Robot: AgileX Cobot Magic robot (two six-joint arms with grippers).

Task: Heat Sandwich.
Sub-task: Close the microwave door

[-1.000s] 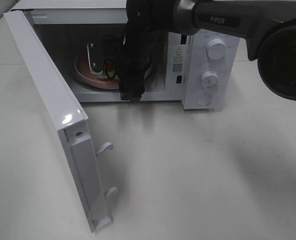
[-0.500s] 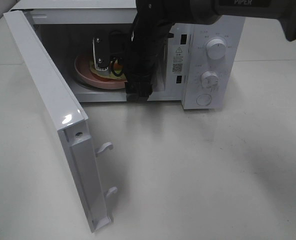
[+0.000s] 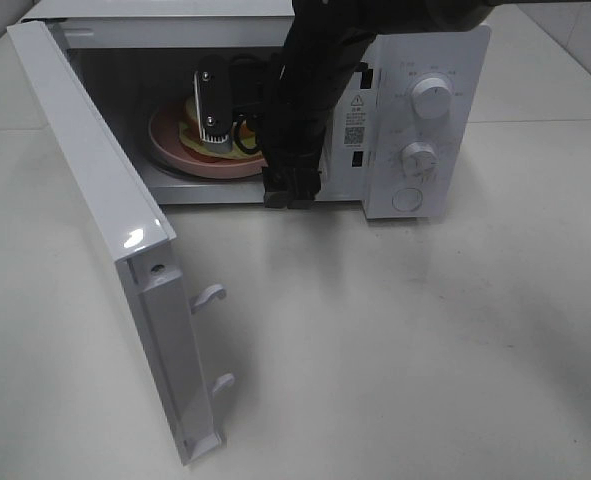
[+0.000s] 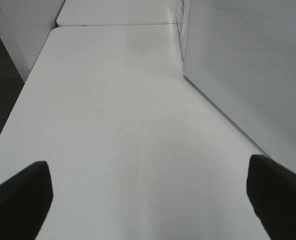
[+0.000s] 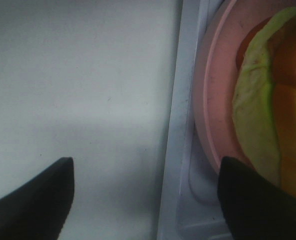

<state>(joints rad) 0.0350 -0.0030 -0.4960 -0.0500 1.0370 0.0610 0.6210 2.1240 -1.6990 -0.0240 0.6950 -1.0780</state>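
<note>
The sandwich [image 3: 188, 128] is placed on the pink plate [image 3: 170, 152] inside the microwave [image 3: 430, 150], whose door [image 3: 95, 190] is swung wide open. The right gripper [image 3: 293, 192] is positioned at the front sill of the microwave, just in front of the plate. Its fingers [image 5: 32, 200] are spread apart and nothing is pinched between them. The left gripper [image 4: 148, 172] is seen only in its wrist view, over the bench [image 4: 112, 100] beside a white dotted panel [image 4: 248, 75]. Its fingers are spread wide too, with only bare bench between them.
</note>
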